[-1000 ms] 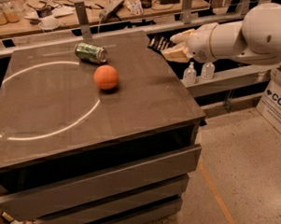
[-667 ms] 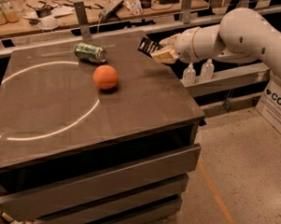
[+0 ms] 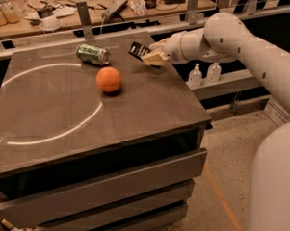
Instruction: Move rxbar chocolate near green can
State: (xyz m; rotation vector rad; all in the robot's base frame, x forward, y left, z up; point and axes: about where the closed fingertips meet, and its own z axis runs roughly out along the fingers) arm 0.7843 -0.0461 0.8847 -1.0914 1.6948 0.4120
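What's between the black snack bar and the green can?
Only bare tabletop, in the camera view. The gripper holds the rxbar chocolate near the green can; the orange ball sits nearer the camera, off that line.

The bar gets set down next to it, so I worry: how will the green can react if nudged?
The green can lies on its side, so a nudge would probably roll it. It looks small, likely light, so it may skid too. The gripper, above the table far right, holds the rxbar chocolate apart from it.
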